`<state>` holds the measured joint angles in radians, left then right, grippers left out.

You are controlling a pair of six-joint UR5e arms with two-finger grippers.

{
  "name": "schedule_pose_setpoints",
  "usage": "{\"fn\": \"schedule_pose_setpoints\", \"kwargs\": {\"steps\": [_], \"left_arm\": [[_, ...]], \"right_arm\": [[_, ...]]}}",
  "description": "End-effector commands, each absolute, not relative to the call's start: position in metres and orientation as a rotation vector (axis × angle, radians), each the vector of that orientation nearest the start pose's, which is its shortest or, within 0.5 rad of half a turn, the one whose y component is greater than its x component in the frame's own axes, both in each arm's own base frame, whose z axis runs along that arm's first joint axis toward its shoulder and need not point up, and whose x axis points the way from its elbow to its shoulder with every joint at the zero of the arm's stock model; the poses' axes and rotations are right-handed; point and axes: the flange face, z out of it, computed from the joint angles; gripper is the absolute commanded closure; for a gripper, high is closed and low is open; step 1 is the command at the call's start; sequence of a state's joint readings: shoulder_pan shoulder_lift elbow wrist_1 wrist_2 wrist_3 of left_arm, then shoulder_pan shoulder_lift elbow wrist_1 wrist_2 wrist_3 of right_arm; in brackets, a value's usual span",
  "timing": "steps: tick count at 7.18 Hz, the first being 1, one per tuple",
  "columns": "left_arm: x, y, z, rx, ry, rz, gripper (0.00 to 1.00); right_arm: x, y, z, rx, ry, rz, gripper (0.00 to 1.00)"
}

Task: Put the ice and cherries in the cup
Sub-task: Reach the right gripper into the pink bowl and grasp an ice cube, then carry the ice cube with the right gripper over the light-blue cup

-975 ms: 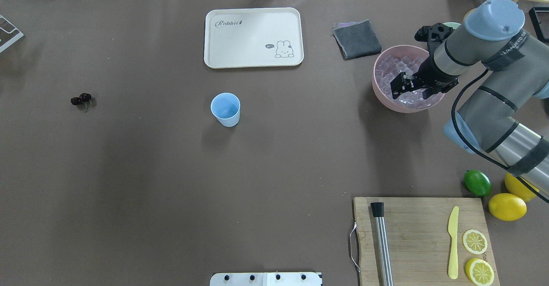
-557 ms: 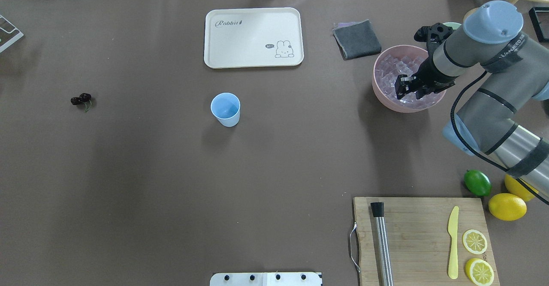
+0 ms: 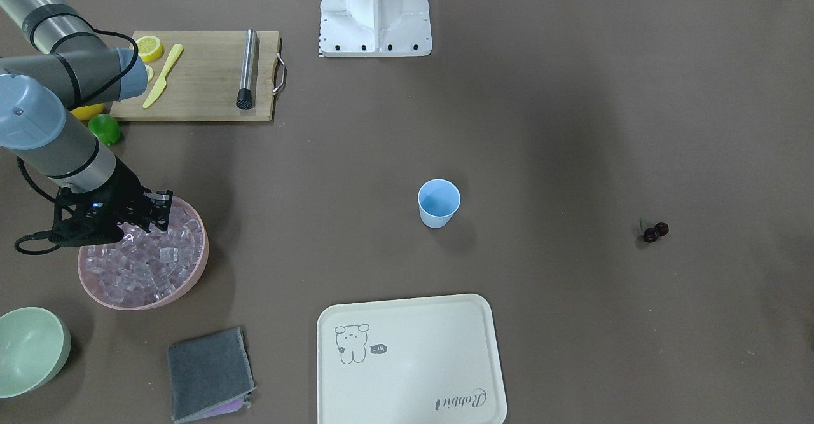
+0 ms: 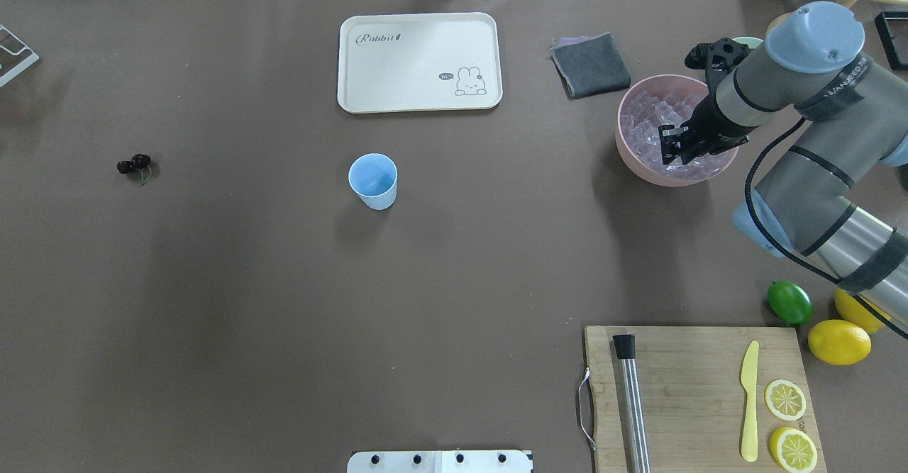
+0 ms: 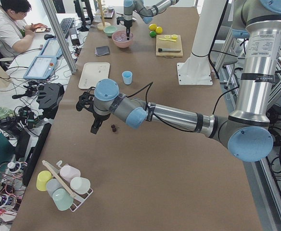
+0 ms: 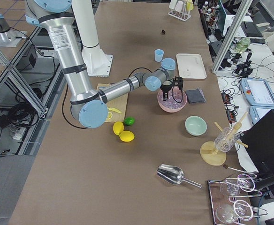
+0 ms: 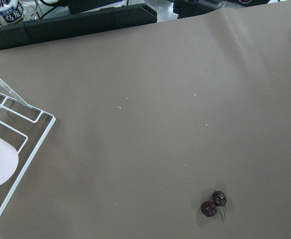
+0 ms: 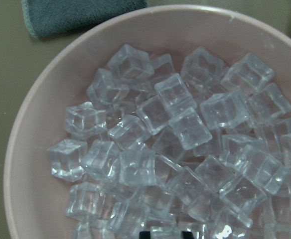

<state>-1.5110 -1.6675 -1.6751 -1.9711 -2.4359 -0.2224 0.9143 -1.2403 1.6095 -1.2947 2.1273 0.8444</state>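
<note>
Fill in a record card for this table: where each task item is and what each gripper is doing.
Cup: light blue, upright, looks empty.
Ice: heaped in the pink bowl.
Cherries: lying well away from the cup, not held.
Right gripper: down over the ice in the bowl; grip unclear.
Left gripper: near the cherries; open or shut cannot be told.
</note>
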Motion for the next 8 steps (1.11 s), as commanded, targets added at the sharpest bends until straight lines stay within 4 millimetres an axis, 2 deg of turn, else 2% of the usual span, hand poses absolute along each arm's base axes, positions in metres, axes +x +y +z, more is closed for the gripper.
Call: {"fn": "schedule_pose_setpoints", "kwargs": {"steps": [1,2,3,4,5,6,7,8], "left_arm": [[-0.025,-0.547,0.505,0.438,0.907,0.111,0.02],[-0.025,-0.546,0.503,0.441,0.907,0.113,0.02],[-0.025,-0.547,0.502,0.441,0.908,0.109,0.02],[-0.025,-0.547,0.502,0.440,0.908,0.108,0.02],[-0.021,-0.547,0.502,0.436,0.911,0.112,0.02],[-0.013,-0.547,0.502,0.428,0.915,0.125,0.02],[0.008,-0.548,0.499,0.417,0.924,0.162,0.02],[0.028,-0.554,0.490,0.410,0.934,0.191,0.02]], "right_arm": [[-0.318,-0.551,0.425,0.125,-0.812,0.003,1.00],[-0.307,-0.547,0.400,0.149,-0.839,0.001,1.00],[-0.298,-0.552,0.390,0.155,-0.836,0.016,1.00],[-0.309,-0.557,0.364,0.164,-0.843,0.005,1.00],[-0.324,-0.564,0.321,0.153,-0.835,0.012,1.00],[-0.359,-0.560,0.268,0.136,-0.838,0.001,1.00],[-0.406,-0.547,0.209,0.146,-0.850,0.038,1.00],[-0.440,-0.532,0.169,0.143,-0.871,0.049,1.00]]}}
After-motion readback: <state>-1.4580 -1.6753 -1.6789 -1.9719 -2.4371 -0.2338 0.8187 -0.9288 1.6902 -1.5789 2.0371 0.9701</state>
